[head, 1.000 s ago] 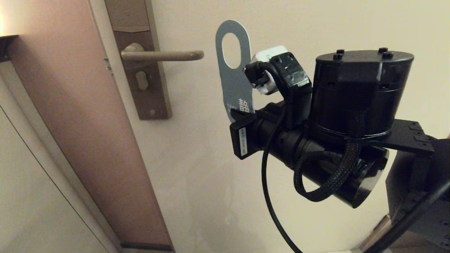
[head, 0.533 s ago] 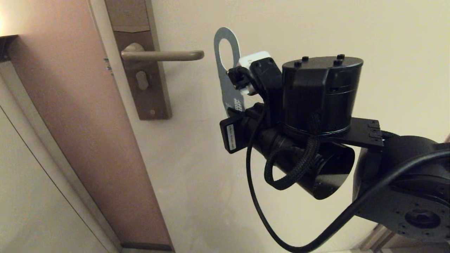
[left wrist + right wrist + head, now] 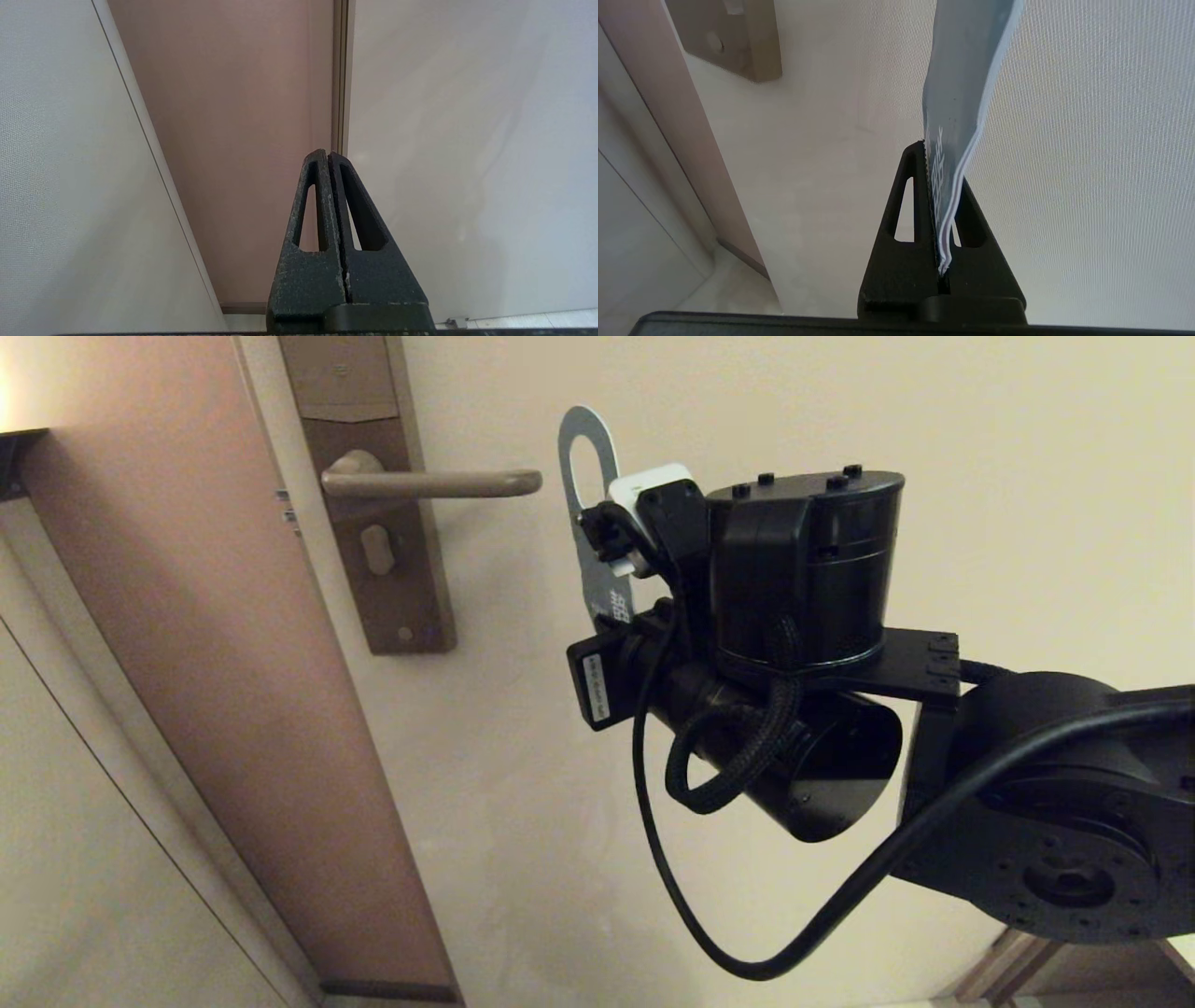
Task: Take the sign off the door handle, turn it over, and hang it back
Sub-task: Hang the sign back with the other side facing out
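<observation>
Clamping the lower end of the sign (image 3: 955, 116), the right gripper (image 3: 941, 186) has its jaws closed flat on the card, whose bottom edge sits deep between the fingers. In the head view the sign (image 3: 579, 439) stands upright above the wrist, turned nearly edge-on, its printed teal-grey face partly visible and its oval hole uppermost. It hangs in the air just beside the rounded free end of the door handle (image 3: 434, 483) and at about the same height — off the lever, not touching it. The lever juts level from its brown plate (image 3: 397, 588) on the cream door (image 3: 560, 803).

By my reading the sign is off and the turning-over is in hand; which face will end up outward cannot be told from this angle.

The next move calls for finishing the turn, then lining the oval hole up with the tip of the lever and sliding the card along the bar before letting go. The hole looks narrow when edge-on, so the card should face the lever end squarely.

The left gripper (image 3: 329, 158) is parked low by the door frame — jaws pressed together, holding nothing.
</observation>
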Robot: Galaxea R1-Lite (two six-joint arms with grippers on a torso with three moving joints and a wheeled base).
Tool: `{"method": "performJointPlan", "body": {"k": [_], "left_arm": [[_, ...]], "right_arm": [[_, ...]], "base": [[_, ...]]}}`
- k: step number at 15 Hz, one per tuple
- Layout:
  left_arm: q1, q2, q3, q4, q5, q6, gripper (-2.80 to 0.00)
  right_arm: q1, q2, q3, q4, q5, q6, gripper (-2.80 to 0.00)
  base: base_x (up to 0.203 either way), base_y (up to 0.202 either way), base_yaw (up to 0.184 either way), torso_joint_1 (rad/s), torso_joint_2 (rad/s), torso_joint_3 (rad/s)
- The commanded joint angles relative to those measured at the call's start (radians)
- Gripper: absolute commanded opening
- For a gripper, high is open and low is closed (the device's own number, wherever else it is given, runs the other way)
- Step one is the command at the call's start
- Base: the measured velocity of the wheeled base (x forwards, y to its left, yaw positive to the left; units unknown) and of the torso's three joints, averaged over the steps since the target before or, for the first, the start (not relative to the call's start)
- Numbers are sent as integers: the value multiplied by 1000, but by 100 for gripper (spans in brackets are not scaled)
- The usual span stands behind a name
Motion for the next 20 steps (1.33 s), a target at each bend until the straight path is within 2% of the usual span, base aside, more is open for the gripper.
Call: {"method": "performJointPlan", "body": {"k": [1, 12, 15, 20], "left_arm": [[0, 0, 0, -1, 0, 0, -280], [0, 0, 0, -1, 0, 0, -280], [0, 0, 0, -1, 0, 0, -280], [0, 0, 0, -1, 0, 0, -280]], "right_arm": [[2, 10, -14, -1, -5, -1, -280], [17, 75, -91, -1, -6, -1, -280], [35, 112, -139, -1, -42, 0, -280], [39, 139, -164, -2, -43, -3, -280]], "base": [[0, 0, 0, 0, 0, 0], [0, 0, 0, 0, 0, 0], [0, 0, 0, 0, 0, 0], [0, 0, 0, 0, 0, 0]]}}
